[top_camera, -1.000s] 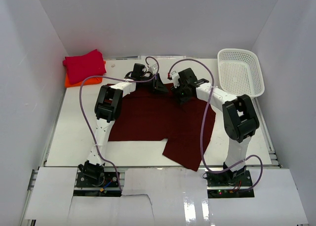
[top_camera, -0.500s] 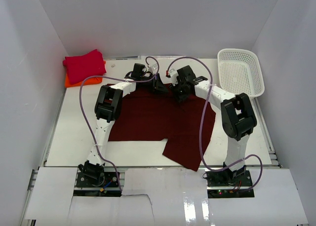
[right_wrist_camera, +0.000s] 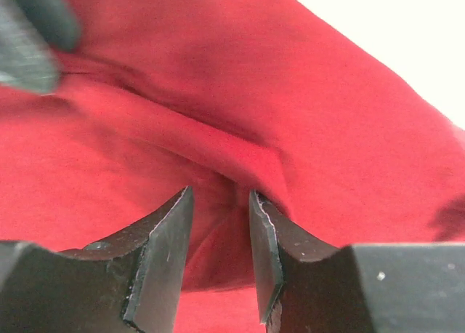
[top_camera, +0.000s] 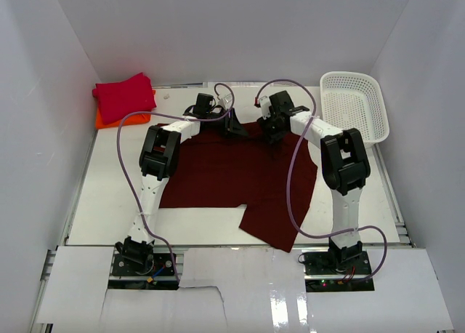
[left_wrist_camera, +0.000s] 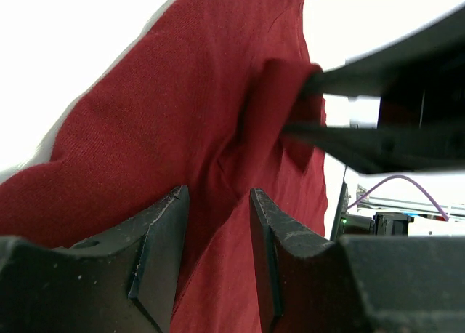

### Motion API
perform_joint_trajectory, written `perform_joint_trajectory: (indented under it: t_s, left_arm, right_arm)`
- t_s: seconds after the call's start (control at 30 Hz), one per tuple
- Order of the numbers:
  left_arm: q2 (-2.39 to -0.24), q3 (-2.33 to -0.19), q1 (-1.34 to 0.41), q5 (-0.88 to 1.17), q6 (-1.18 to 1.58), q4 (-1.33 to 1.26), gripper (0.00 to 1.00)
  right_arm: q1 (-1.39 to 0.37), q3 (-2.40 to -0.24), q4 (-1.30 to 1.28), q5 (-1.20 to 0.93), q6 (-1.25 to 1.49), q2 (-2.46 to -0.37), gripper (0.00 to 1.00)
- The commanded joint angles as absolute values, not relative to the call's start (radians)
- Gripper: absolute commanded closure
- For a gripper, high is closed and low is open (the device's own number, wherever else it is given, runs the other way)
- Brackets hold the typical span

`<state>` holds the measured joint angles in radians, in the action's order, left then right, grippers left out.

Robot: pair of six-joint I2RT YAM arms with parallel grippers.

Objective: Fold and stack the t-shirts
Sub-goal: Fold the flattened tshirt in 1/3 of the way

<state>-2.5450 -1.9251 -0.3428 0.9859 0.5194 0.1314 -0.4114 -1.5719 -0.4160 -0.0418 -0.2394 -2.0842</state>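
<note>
Maroon t-shirt [top_camera: 240, 177] lies across the middle of the table [top_camera: 109, 195], one corner running close to the near edge; its far side is already folded in. Both arms reach over it to its far edge, and the grippers stand just beside one another there. Right gripper [right_wrist_camera: 220, 195]: jaws narrow, with a raised ridge of maroon cloth running between them. The left wrist view shows this from the side, a flap of cloth drawn up off the table into those fingers. I read that as a pinch on the far edge; collar or hem, cannot tell. Left gripper [left_wrist_camera: 216, 195]: jaws about half apart, low over the cloth, with cloth filling the gap; whether it bites, I cannot tell. Likely reason for the pairing: two holds on one edge would let the folded far side be drawn straight, without sag between them. Crimson t-shirt [top_camera: 123, 95] sits folded on top of the orange t-shirt [top_camera: 107, 118] in the far left corner, well apart from the work. The stack is begun, so the maroon one is judged the last to fold. White basket [top_camera: 354, 104] is in the far right corner, out of the way of the fold.
</note>
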Motion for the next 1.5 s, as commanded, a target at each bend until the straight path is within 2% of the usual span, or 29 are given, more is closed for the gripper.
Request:
perform_joint_trajectory:
  t_s: [0.0,0.63,1.13,1.47]
  left_arm:
    - [-2.556,-1.919,-0.356,0.968,0.486,0.193,0.5]
    - [-2.557,-1.916,-0.356,0.965,0.476,0.202,0.5]
    - [-2.563,-1.925,-0.356,0.968,0.48,0.203,0.5]
    - [-2.562,-1.927,-0.356,0.969,0.48,0.204,0.5]
  right_arm:
    - [-0.38,-1.637,-0.407,-0.052,-0.238,-2.094,0.57]
    - [-0.328,-1.825,-0.426,-0.141,-0.21,-2.235,0.56]
    - [-0.406,-1.533,-0.347,-0.13,-0.187,-1.947,0.56]
    - [-0.446,-1.436,-0.325,-0.13,-0.173,-1.937,0.57]
